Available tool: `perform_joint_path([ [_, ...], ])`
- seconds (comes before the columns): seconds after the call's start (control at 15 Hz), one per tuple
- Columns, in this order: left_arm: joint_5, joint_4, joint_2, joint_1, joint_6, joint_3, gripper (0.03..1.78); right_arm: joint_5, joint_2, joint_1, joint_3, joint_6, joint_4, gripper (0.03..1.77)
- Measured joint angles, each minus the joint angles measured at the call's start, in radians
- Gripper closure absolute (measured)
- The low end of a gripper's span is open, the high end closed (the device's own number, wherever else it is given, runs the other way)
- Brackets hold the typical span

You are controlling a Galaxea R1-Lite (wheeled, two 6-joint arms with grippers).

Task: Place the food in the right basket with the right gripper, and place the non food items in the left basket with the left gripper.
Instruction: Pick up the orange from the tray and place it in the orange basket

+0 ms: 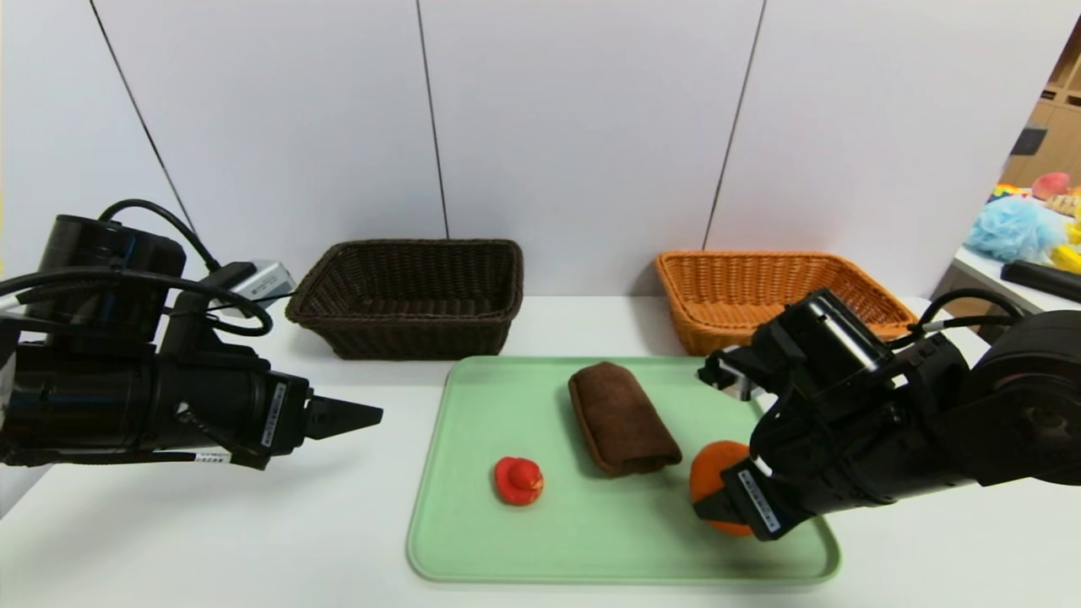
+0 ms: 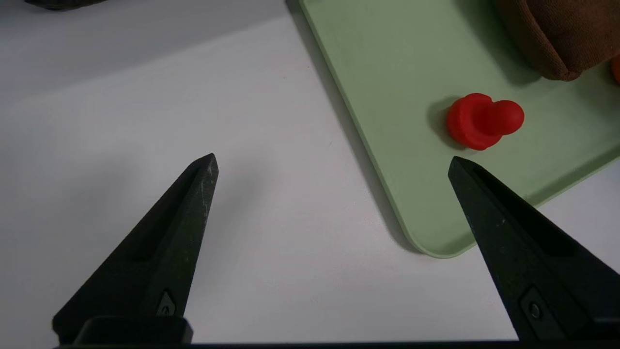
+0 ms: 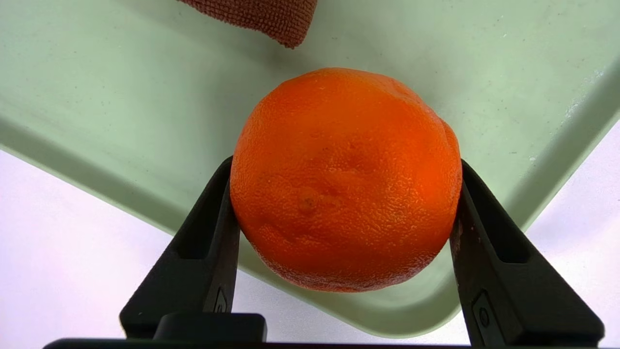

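Right tool (image 3: 345, 194) clamped on orange (image 3: 345, 179) at tray's (image 1: 473, 540) right edge, ready for tan basket (image 1: 718, 291). Left tool (image 2: 332, 165) wide open, empty, parked off tray's left edge.

A pale green tray (image 1: 473, 540) is being supported by a white table (image 1: 253, 540). Behind, the scene is being closed off by white wall panels (image 1: 574, 118). At far right, a fluffy blue item (image 1: 1013, 228) is being kept on a side surface.
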Motion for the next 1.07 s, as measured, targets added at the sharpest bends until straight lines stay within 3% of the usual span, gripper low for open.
perform_joint_path([
  [0.53,-0.001,0.0,0.004,0.0,-0.001,-0.003,0.12,-0.007,-0.045,-0.017,-0.037,0.033,0.002,0.62],
  [1.07,-0.001,0.0,0.002,0.0,-0.004,0.001,0.12,-0.082,-0.105,-0.055,-0.156,0.077,-0.01,0.63],
])
